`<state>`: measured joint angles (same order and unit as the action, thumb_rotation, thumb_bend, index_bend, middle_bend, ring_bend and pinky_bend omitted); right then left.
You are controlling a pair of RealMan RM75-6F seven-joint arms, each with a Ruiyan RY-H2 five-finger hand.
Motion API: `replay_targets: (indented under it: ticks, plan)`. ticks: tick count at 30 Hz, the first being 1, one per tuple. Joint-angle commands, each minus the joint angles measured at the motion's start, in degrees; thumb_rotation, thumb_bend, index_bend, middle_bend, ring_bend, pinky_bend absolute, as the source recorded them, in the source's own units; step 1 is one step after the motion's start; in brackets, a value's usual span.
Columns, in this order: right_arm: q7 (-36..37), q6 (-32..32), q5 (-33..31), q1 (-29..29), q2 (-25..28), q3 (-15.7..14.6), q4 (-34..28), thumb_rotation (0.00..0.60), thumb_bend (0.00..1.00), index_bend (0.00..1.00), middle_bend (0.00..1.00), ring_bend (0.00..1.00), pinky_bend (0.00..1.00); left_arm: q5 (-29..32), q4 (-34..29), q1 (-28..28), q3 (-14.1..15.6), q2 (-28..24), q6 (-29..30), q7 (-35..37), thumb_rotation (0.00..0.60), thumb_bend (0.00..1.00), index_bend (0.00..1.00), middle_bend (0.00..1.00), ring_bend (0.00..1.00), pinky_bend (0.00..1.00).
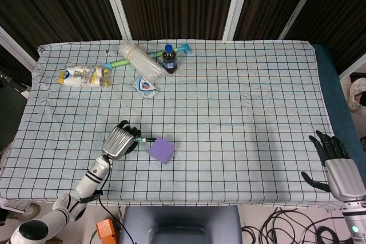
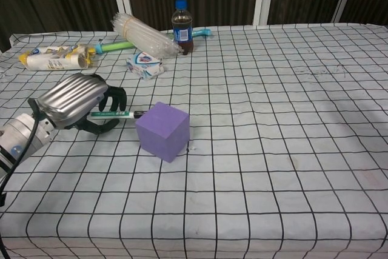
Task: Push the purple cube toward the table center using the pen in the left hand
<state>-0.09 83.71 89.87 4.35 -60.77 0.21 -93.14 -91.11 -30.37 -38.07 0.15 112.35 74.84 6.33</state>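
The purple cube [image 1: 162, 150] [image 2: 162, 130] sits on the checked tablecloth left of the table's middle, turned corner-on to me. My left hand [image 1: 120, 141] [image 2: 79, 102] is just to its left, gripping a green-and-white pen [image 1: 144, 139] [image 2: 113, 114]. The pen's dark tip touches the cube's left face. Above the front right table edge, my right hand [image 1: 334, 161] hovers with its fingers spread and nothing in it; the chest view does not show it.
Along the back left stand a dark soda bottle [image 1: 168, 58] [image 2: 182, 27], a bundle of clear plastic straws [image 1: 139, 59], a small blue-white pack [image 1: 146, 86] [image 2: 144, 65] and a yellow-white tube pack [image 1: 84, 76] [image 2: 53, 57].
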Motion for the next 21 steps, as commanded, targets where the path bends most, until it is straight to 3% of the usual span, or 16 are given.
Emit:
replay_targets:
  ticks: [1,7,14,18,21]
  plan:
    - [0.14,0.08,0.09,-0.02,0.04,0.02,0.0,0.6,0.38,0.0,0.0,0.0,0.0,-0.39,-2.66,0.41,0.13,-0.66,0.72,-2.42,0.6,0.49,0.79,0.76,0.56,0.33]
    - [0.19,-0.31,0.12,0.18,0.04,0.05,0.08,0.6,0.38,0.0,0.0,0.0,0.0,0.05,-5.92,1.44,-0.61,-2.42,1.97,-5.33,0.6,0.49,0.79,0.76,0.55,0.33]
    - [-0.01,-0.44,0.07,0.19,-0.01,0.03,0.06,0.6,0.38,0.0,0.0,0.0,0.0,3.22,-4.37,3.95,-2.75,-5.68,2.35,-4.46,0.6,0.48,0.77,0.75,0.53,0.34]
    - [-0.37,-0.01,0.13,-0.06,-0.12,0.02,-0.15,0.6,0.38,0.0,0.0,0.0,0.0,6.43,-1.47,9.92,-1.27,-10.59,-2.98,2.25,0.6,0.46,0.65,0.65,0.44,0.31]
    - [-0.92,0.18,0.05,-0.2,-0.42,0.05,-0.18,0.6,0.38,0.0,0.0,0.0,0.0,6.31,0.43,11.81,-0.33,-10.82,-3.64,6.51,0.6,0.45,0.53,0.53,0.34,0.26]
